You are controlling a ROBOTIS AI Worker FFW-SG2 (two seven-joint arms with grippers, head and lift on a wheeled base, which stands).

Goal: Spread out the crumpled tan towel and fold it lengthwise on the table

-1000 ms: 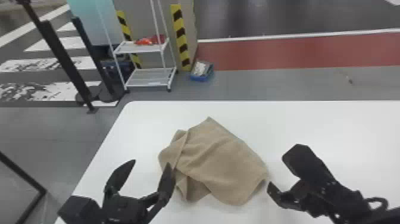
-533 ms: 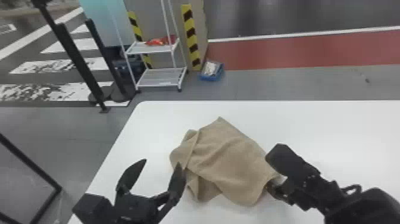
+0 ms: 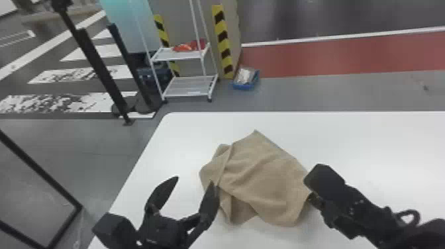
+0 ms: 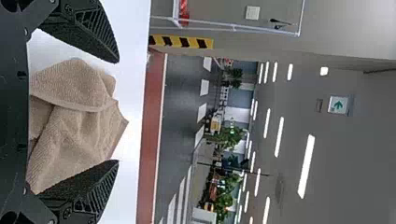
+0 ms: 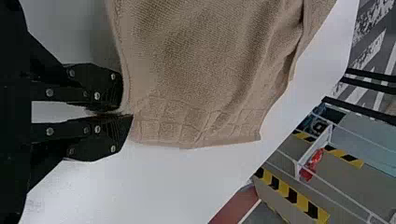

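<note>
Head view: the white table [image 3: 380, 139] carries everything, its left side slanting away past the work. The tan towel [image 3: 265, 175] lies on it, left of the middle, rumpled, one corner [image 3: 255, 132] pointing to the far side and a flap [image 3: 217, 162] doubled over on the left. At its near left waits the left gripper [image 3: 194, 180], fingers well apart and gripping nothing; one finger overlaps the towel in this view, though I cannot tell whether they touch. At its right side the right gripper [image 5: 126, 113] has its fingers together, clamped on the towel's edge beside a hem [image 5: 163, 123] patterned in squares. That bite looks shallow, so a brisk pull could slip it off. With nothing holding the left side, pulling right would likely drag the whole bundle along rather than open it. If the left gripper closes around the doubled flap, it may take two layers and lock the crease in; catching just the top layer seems safer. The smallest risk is a fingertip snagging the loops and twisting the hem before the lengthwise fold.
</note>
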